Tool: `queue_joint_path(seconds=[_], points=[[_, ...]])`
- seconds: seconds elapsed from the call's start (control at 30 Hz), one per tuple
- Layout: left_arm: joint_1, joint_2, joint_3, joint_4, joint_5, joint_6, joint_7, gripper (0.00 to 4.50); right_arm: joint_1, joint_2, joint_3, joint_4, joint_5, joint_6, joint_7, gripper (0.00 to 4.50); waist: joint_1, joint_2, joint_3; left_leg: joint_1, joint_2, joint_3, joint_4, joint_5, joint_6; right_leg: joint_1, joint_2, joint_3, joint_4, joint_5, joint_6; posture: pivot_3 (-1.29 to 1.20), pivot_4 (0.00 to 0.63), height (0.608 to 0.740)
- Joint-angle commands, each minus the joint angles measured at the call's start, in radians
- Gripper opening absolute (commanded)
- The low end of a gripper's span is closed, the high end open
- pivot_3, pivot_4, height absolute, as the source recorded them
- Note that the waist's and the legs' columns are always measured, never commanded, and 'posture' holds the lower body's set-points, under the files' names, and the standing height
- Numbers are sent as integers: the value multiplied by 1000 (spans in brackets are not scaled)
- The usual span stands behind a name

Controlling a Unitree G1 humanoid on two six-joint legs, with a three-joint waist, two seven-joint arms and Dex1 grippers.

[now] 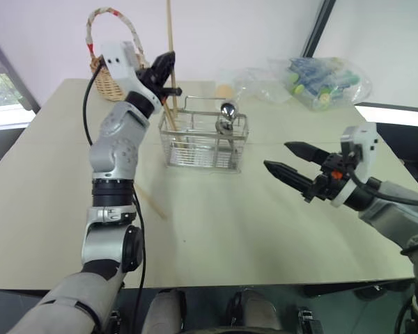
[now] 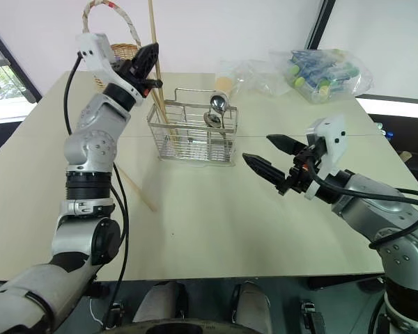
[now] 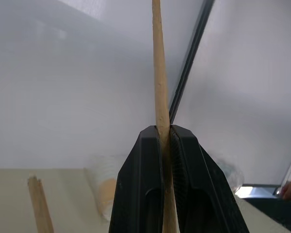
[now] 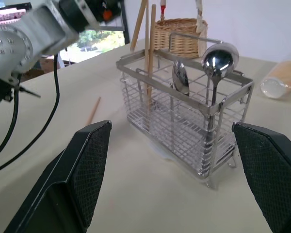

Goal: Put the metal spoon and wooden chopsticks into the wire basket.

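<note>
While the left gripper is clamped on one upright wooden chopstick over the wire basket, lower it straight into the near-end compartment beside the two chopsticks already standing there, then release. Metal spoons stand inside the basket. Another chopstick lies on the table. Right gripper: fingers apart, empty, near the basket.

A round woven basket with a tall handle sits at the far corner of the pale table. Clear plastic bags with bottles inside lie near the other far corner.
</note>
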Motion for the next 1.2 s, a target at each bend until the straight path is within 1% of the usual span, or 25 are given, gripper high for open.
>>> queue_joint_path(seconds=[0.03, 0.1, 0.27, 0.3, 0.37, 0.4, 0.43, 0.47, 0.57, 0.6, 0.7, 0.77, 0.9, 0.93, 1.03, 1.1, 1.13, 1.2], points=[[-10, -12, -15, -4, 24, -62, -22, 42, -22, -24, -46, -30, 49, -6, -14, 4110, -1, 0, 0, 0, 0, 0, 0, 0, 0, 0, 0, 0, -2, 0, 0, 0, 150, 623], [-7, -18, -18, 9, 36, -83, -30, 42, -26, -35, -49, -30, 62, -5, -18, 4110, -1, 1, -1, 0, 0, 0, -1, 0, 1, 0, 1, 0, -6, 0, 0, 0, 150, 623], [-3, -27, -17, 40, 56, -124, -38, 42, -28, -56, -51, -24, 84, -9, -28, 4110, -1, 2, -1, 0, 0, 0, -2, -1, 1, 2, 1, 0, -9, 0, 0, 0, 150, 623], [0, -28, -15, 42, 56, -128, -40, 646, -28, -59, -51, -23, 88, -10, -30, 4110, -1, 2, -1, 0, 0, 0, -2, -1, 2, 2, 1, -1, -9, 0, 0, 0, 150, 623], [5, -29, -13, 39, 54, -131, -43, 1092, -28, -63, -51, -20, 94, -12, -34, 4110, -1, 2, -1, 1, 0, 0, -2, -1, 2, 2, 1, -1, -9, 0, 0, 0, 150, 623], [8, -29, -13, 37, 53, -131, -45, 1478, -27, -64, -51, -19, 96, -13, -36, 4110, -1, 2, -1, 1, 0, 0, -2, -1, 3, 2, 1, -1, -10, 0, 0, 0, 150, 623], [10, -30, -11, 31, 48, -130, -45, 1965, -26, -65, -51, -17, 97, -14, -35, 4110, -1, 2, -1, 1, 0, 0, -2, -1, 3, 3, 1, -1, -10, 0, 0, 0, 150, 623], [12, -32, -8, 25, 44, -128, -42, 2547, -25, -65, -51, -15, 98, -14, -35, 4110, -1, 2, -1, 1, 0, 0, -2, -1, 3, 3, 1, -1, -10, 0, 0, 0, 150, 623], [17, -34, 8, 2, 28, -112, -24, 4036, -20, -63, -46, -7, 92, -18, -29, 4110, -1, 2, -1, 1, 0, 0, -2, -1, 3, 3, 1, -1, -10, 0, 0, 0, 150, 623], [20, -34, 13, -7, 25, -106, -18, 4436, -20, -62, -43, -4, 90, -19, -27, 4110, -1, 2, -1, 1, 0, 0, -2, -1, 3, 3, 1, -1, -10, 0, 0, 0, 150, 623], [34, -24, 21, -57, 19, -63, 8, 4436, -26, -56, -31, 5, 81, -21, -24, 4110, -1, 2, -1, 1, 0, 0, -2, -1, 3, 3, 1, -1, -10, 1, 1, 0, 150, 623], [42, -3, 22, -126, 9, -4, 27, 4436, -31, -52, -22, 9, 75, -23, -23, 4110, -2, 2, -1, 1, 0, 0, -2, -1, 3, 4, 1, -1, -11, 1, 1, 0, 150, 623], [33, 63, 40, -268, -25, 173, 102, 4436, -48, -45, -3, 24, 64, -29, -15, 4110, -2, 4, 0, 1, 0, -1, -2, -1, 3, 4, 1, -1, -10, 1, 1, 0, 150, 623], [24, 82, 63, -306, -47, 249, 153, 4436, -52, -44, 5, 25, 57, -32, -9, 4110, -3, 4, 0, 1, 0, -1, -2, -1, 3, 4, 1, -1, -11, 1, 1, 0, 150, 623], [-14, 121, 155, -377, -72, 543, 392, 4436, -62, -53, 30, 28, 28, -40, 25, 4110, -2, 4, 1, 3, 0, -1, -3, -1, 3, 5, 1, -1, -11, 1, 1, 0, 150, 623], [-37, 118, 238, -386, -56, 778, 557, 4436, -54, -72, 48, 20, -3, -53, 77, 4110, -2, 5, 1, 3, 0, -2, -3, -2, 3, 6, 1, -1, -11, 1, 2, 0, 150, 623], [-45, 115, 267, -390, -49, 858, 608, 4436, -51, -78, 53, 18, -14, -57, 96, 4110, -2, 6, 1, 3, 0, -2, -3, -2, 3, 6, 1, -1, -12, 1, 2, 0, 150, 623], [-63, 76, 395, -403, 19, 1100, 727, 4436, -34, -102, 55, 11, -30, -63, 163, 4110, -1, 5, 1, 4, 0, -2, -3, -2, 4, 7, 1, -1, -12, 2, 4, 0, 150, 623]])
